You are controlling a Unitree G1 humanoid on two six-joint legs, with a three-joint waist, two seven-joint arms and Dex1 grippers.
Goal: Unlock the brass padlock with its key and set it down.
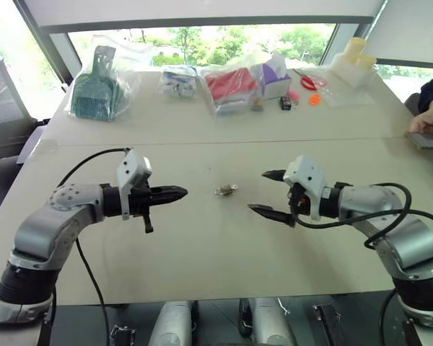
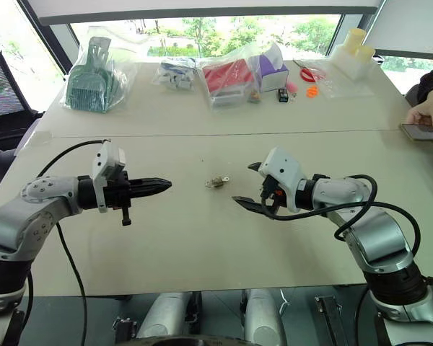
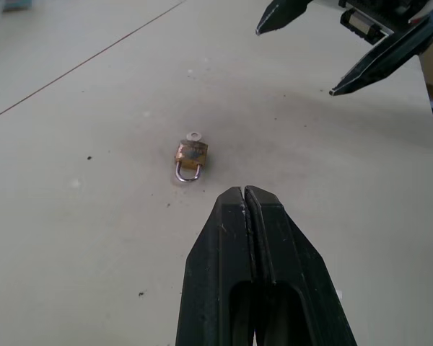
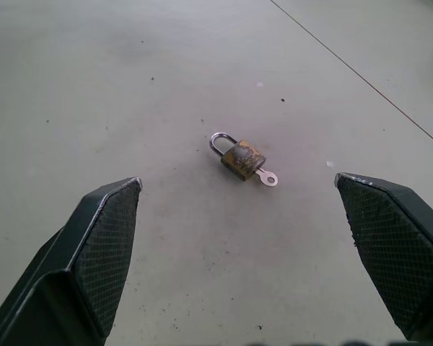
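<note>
Left eye view: brass padlock [image 1: 226, 190] lay flat on the bench [image 1: 202, 245], between the two pincers and touching neither. Left pincer [image 1: 179, 192] pressed fully together, tips aimed at the lock from one side; right pincer [image 1: 268, 192] spread wide, aimed from the other, holding nothing.

Right eye view: same layout — lock roughly midway between the pincer tips, slightly nearer the right pincer.

Left wrist view: lock just ahead of the closed left pincer tips, shackle end toward them, key [image 3: 193, 136] seated in the far end of the body. Right pincer's open fingers well beyond the lock.

Right wrist view: lock ahead of the gap between the right pincer's fingers [image 4: 105, 238], key sticking out toward one finger, silvery loop toward the other. Shackle appeared closed.

Judged small, rigid and light for metal — likely to skid or spin on the smooth bench if nudged from one side only. Smooth brass faces probably slippery, though the textured finger pads should help. Best hold judged across the flat sides of the body with one pincer, leaving the thin key head free for the other to pinch and twist. Key head slim, easy to miss.
</note>
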